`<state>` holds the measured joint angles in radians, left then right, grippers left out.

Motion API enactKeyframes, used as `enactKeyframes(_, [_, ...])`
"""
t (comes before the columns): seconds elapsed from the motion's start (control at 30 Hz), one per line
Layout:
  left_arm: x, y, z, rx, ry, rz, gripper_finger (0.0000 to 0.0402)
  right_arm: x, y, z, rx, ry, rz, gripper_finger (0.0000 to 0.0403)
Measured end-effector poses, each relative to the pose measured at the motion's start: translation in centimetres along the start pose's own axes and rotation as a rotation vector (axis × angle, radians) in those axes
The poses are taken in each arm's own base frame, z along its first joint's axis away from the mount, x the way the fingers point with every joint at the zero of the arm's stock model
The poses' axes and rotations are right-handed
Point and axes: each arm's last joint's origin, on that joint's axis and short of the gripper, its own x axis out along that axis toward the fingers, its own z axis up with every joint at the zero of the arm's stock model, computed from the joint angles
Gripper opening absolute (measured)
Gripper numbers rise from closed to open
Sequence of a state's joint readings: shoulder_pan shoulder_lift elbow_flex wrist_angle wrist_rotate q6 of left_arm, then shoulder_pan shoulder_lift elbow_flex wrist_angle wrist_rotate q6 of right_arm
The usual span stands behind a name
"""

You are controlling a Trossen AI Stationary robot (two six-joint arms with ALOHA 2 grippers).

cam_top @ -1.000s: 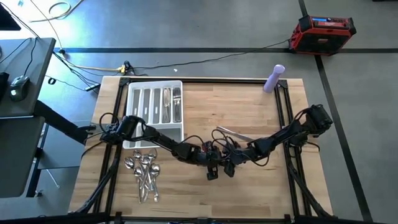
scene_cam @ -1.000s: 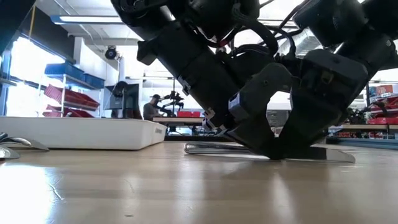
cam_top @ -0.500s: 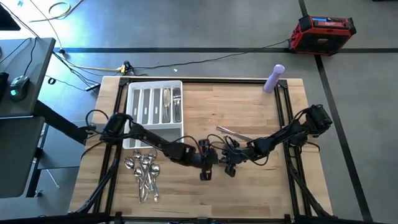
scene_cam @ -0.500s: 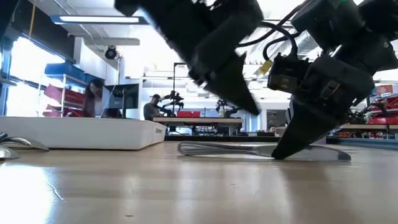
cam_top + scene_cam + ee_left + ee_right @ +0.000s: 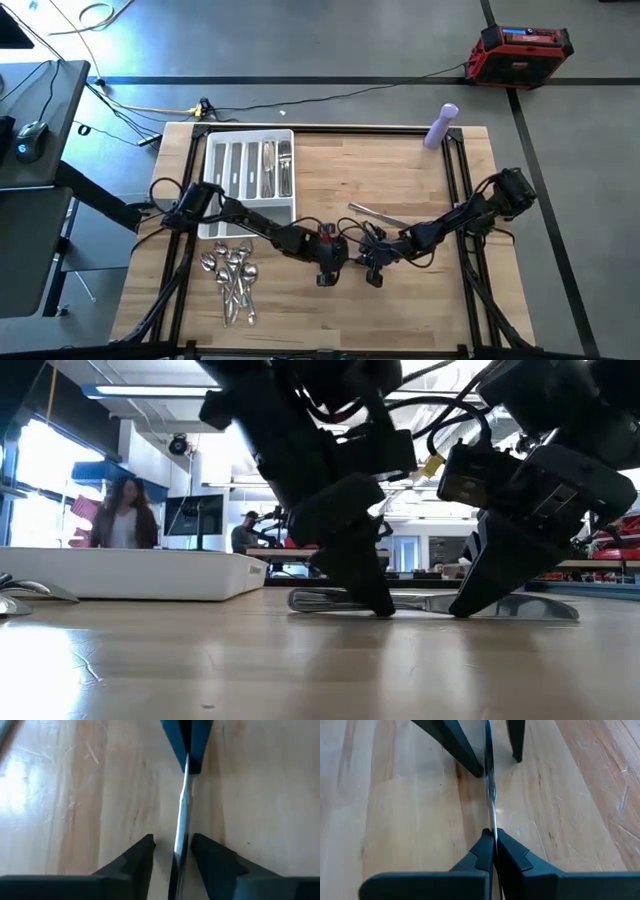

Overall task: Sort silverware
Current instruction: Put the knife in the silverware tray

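Silver knife (image 5: 489,795) clenched in right gripper (image 5: 493,840), lying between the released left gripper's (image 5: 172,854) fingers

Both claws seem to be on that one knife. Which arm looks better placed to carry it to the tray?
Left, as the tray is on its side: the right gripper is shut on the knife, while the left gripper's fingers stand open around it.

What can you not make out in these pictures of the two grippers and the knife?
- Knife ends: wrist views, cut off by picture edges and covered by the right gripper.
- Knife in the high view: hidden under both grippers.
- Tray contents: low view, hidden behind its wall.
- Left gripper: its touch on the knife is unclear.
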<state>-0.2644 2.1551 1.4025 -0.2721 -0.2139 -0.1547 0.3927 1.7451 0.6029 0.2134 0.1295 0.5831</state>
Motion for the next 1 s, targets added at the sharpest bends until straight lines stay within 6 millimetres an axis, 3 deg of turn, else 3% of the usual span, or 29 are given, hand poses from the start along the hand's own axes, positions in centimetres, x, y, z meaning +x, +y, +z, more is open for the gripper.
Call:
enactKeyframes(0.23, [0.2,-0.2,-0.2,0.006,0.011,-0.011,0.0017,-0.1,0.2,0.0,0.007,-0.008,0.003,0.0004])
enactKeyframes(0.4, [0.2,-0.2,-0.3,-0.015,0.026,-0.001,0.0011,-1.0,0.5,0.4,0.032,-0.019,0.047,0.0067])
enactKeyframes(0.53, [-0.2,-0.2,-0.2,-0.022,0.022,0.022,0.0005,-3.6,0.9,1.3,-0.031,0.027,0.087,0.0147])
enactKeyframes(0.67, [-1.3,-0.1,-0.3,-0.033,0.041,0.087,0.0003,-8.6,3.1,2.9,-0.162,-0.195,-0.096,0.0185])
enactKeyframes(0.83, [-5.5,0.0,0.3,-0.059,-0.010,0.300,0.0002,-15.2,6.1,2.1,-0.232,-0.562,-0.360,0.0181])
enactKeyframes(1.0, [-13.1,1.2,0.9,-0.189,-0.156,0.618,0.0001,-17.5,7.5,-0.4,-0.269,-0.726,-0.477,0.0168])
